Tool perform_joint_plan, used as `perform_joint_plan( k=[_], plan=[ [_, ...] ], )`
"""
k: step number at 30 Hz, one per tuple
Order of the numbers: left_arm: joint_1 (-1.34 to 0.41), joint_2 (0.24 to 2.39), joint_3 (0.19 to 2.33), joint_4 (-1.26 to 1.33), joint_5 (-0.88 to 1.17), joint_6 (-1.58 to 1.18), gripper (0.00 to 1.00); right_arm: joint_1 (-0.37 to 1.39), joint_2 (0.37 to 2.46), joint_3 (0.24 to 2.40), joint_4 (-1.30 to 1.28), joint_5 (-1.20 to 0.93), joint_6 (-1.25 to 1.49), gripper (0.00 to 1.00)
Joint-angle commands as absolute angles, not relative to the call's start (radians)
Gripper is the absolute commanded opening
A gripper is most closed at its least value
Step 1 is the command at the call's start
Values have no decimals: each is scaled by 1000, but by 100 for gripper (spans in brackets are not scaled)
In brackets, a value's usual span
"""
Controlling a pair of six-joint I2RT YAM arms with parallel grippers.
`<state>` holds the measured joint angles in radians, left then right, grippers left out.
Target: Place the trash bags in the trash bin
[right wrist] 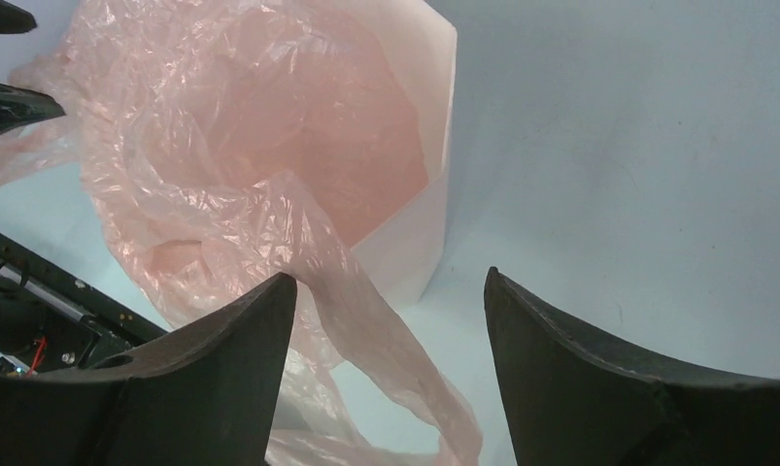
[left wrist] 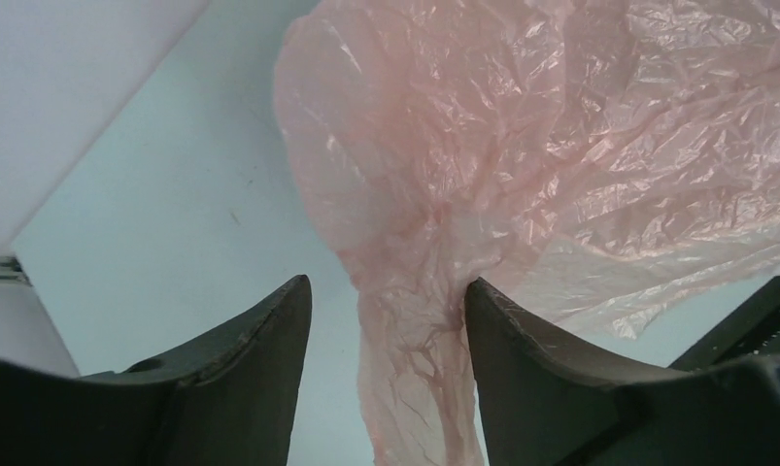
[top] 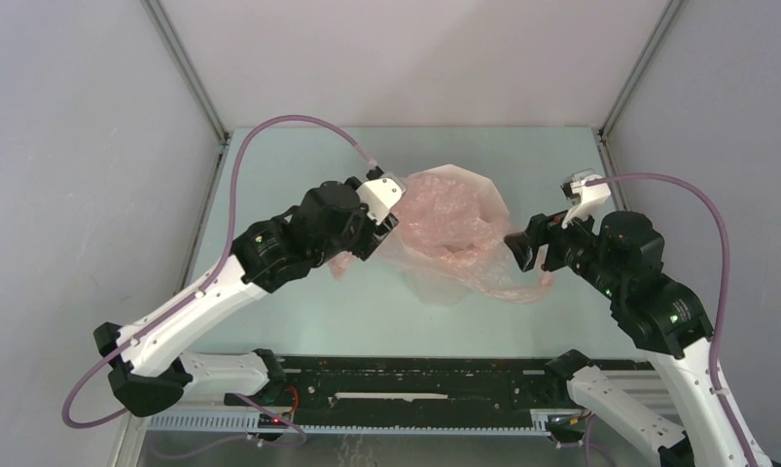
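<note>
Left gripper (left wrist: 388, 284): fingers (left wrist: 269, 335) spread fairly wide, not clamped. A twisted strand of the pink bag (left wrist: 522, 126) hangs through the gap. It touches the finger on the right side of the left wrist view and stays clear of the other finger. Above the strand the bag fans out into a wide crinkled sheet.

Right gripper (right wrist: 388, 280): fingers (right wrist: 522, 320) wide apart, holding nothing. A loose loop of the bag (right wrist: 230, 146) trails down just beside the finger on the left side of the right wrist view; whether it touches I can't tell.

The bag is partly in the white bin (right wrist: 439, 116). Pink film lines the inside up to the rim, and the rest spills over the rim on the side nearer the arms. The bin's faceted wall shows bare on the right gripper's side.

From above, the bin (top: 483, 185) sits around the middle of the table (top: 367, 311), with the bag (top: 454, 229) heaped in and over it. The left gripper (top: 381, 229) is at the bag's left edge. The right gripper (top: 515, 249) is at its right edge. A flap of bag hangs in the air at the right gripper. The bin is upright.
</note>
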<state>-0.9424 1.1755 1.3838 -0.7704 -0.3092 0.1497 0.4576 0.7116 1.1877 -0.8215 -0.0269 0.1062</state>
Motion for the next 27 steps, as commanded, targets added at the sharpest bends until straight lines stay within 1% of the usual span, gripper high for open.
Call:
perform_joint_plan(
  k=[1, 3, 4, 7, 8, 10, 11, 12, 17, 21, 23, 27],
  plan=[
    [-946, 1127, 1409, -705, -360, 188, 62, 454, 732, 1220, -734, -23, 93, 81],
    [-946, 1137, 1421, -702, -371, 187, 56, 454, 746, 1220, -728, -12, 91, 80],
    [-946, 1145, 1427, -704, -384, 188, 53, 454, 756, 1220, -724, -9, 87, 76],
    [-945, 1169, 1457, -709, -427, 188, 42, 453, 795, 1220, -671, -37, 74, 59],
    [-944, 1176, 1464, -705, -433, 185, 37, 454, 804, 1221, -651, -48, 72, 52],
    [-940, 1187, 1473, -682, -442, 169, 29, 454, 816, 1222, -618, -48, 81, 35],
    [-938, 1194, 1483, -673, -445, 159, 27, 453, 824, 1221, -607, -42, 86, 27],
    [-935, 1206, 1494, -667, -450, 148, 26, 453, 834, 1221, -598, -32, 88, 22],
    [-903, 1287, 1574, -657, -426, 76, 19, 453, 893, 1221, -586, 115, 120, 9],
    [-832, 1362, 1657, -694, -331, -6, 18, 450, 948, 1232, -567, 162, 123, 7],
    [-791, 1404, 1713, -736, -284, -58, 16, 446, 979, 1249, -569, 177, 123, 6],
    [-724, 1489, 1802, -797, -176, -126, 15, 436, 1024, 1268, -556, 186, 123, 6]
  ],
)
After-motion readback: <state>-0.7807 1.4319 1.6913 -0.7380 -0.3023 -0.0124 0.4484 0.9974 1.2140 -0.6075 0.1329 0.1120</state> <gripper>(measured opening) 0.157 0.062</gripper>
